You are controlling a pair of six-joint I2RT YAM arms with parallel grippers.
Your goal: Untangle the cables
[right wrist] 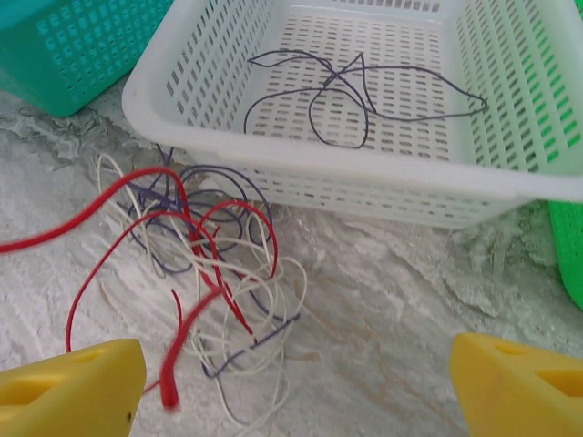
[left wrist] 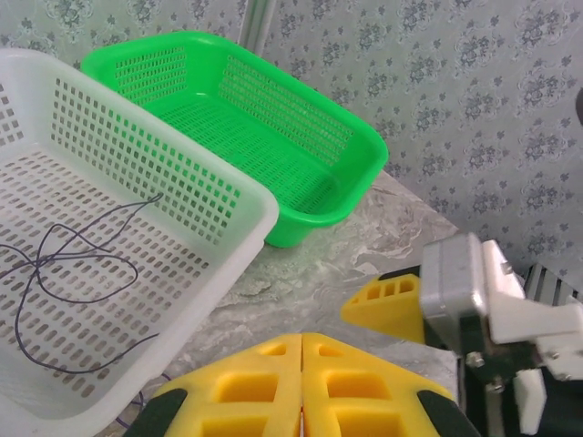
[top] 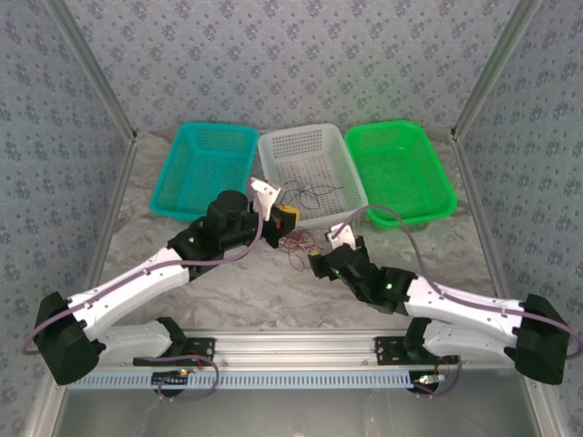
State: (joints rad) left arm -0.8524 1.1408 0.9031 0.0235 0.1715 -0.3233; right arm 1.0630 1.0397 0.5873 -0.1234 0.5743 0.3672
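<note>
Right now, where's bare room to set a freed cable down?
Green basket and teal basket look bare inside. The table is open between the two arms, toward their bases. Crowded: the cable tangle on the table in front of the white basket, which already holds a dark cable.

Floral-print walls [top: 301,55], marbled grey tabletop [top: 264,293], alu posts [top: 91,66].

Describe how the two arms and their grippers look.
The left arm and right arm both have white links joined by black housings, with small green lights. A purple-grey cable loops along each. The left gripper and right gripper carry yellow wedge-shaped fingers with recessed pockets.
</note>
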